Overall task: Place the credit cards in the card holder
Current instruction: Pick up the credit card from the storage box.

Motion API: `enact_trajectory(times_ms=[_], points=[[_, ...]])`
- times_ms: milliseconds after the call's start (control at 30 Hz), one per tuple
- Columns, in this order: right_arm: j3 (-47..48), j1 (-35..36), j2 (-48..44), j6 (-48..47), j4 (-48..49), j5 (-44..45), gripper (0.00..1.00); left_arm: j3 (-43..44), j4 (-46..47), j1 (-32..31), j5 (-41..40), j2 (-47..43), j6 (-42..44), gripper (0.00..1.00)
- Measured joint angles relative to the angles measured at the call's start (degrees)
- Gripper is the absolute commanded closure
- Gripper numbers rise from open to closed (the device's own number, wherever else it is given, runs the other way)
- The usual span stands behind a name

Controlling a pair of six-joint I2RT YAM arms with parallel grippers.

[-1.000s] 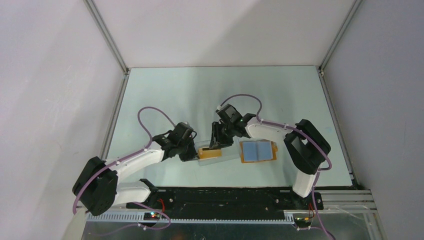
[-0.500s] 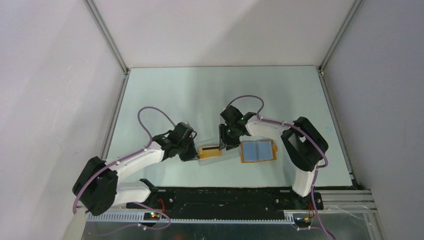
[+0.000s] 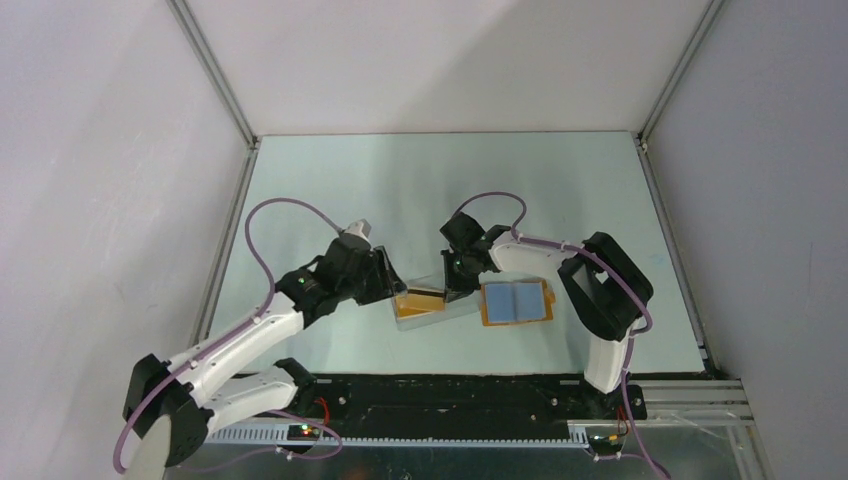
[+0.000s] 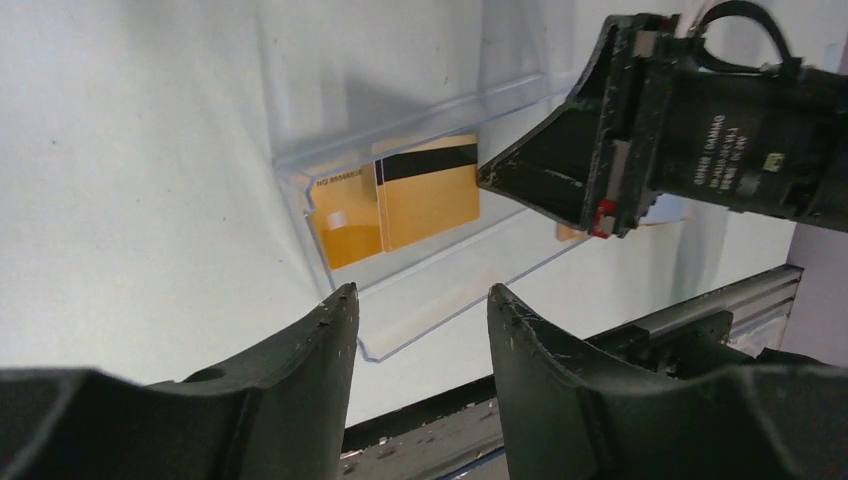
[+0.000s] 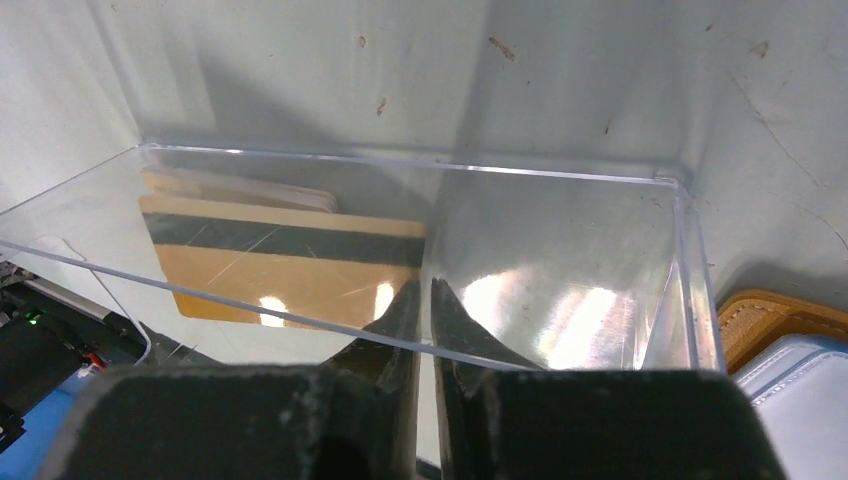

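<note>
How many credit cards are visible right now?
2: a striped card and a second card partly behind it, both inside the clear box. More may be hidden behind them.

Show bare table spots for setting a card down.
Bare: the table's far half by the back wall, and the near strip between card holder and base rail. Crowded: mid-table, where left hand and right hand meet at the clear box.

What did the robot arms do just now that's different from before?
The left gripper let go of the clear box, opened its jaws and drew back. The right gripper reached down to the box and closed its jaws near the striped credit card's edge. The card holder stayed lying open, untouched.
</note>
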Motion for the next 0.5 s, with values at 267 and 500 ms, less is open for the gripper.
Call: enact_trajectory(times_ms=[267, 500], points=[[0.2, 0.0, 0.3, 0.0, 0.0, 0.0, 0.95, 2.8, 0.7, 0.0, 0.6, 6.7, 1.1, 0.54], [0.8, 0.1, 1.2, -0.2, 0.8, -0.5, 1.0, 4.4, 2.3, 0.0, 2.1, 13.9, 1.6, 0.62]])
